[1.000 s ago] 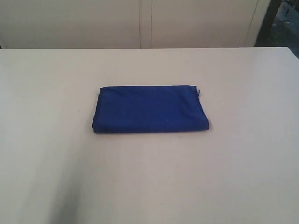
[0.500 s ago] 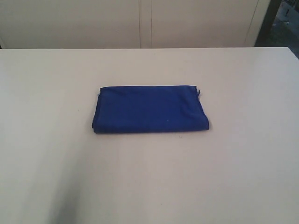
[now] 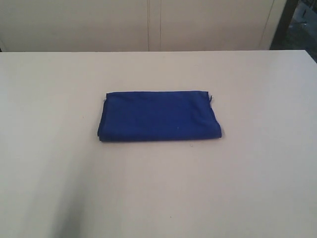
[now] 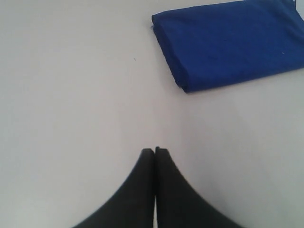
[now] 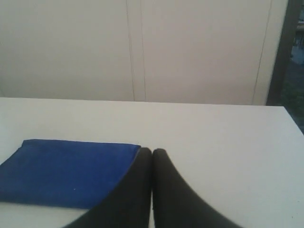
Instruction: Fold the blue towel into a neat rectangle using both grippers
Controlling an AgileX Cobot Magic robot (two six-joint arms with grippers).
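Note:
The blue towel [image 3: 158, 115] lies folded into a flat rectangle in the middle of the white table, a loose thread at its far right corner. Neither arm shows in the exterior view. In the left wrist view my left gripper [image 4: 155, 151] is shut with nothing in it, over bare table well away from the blue towel [image 4: 228, 42]. In the right wrist view my right gripper [image 5: 152, 151] is shut and empty, held off the blue towel [image 5: 61, 173], whose corner is partly hidden behind one finger.
The white table [image 3: 257, 188] spreads wide on all sides of the towel. Behind its far edge stands a pale panelled wall [image 3: 148, 25], with a dark opening [image 3: 297, 20] at the far right.

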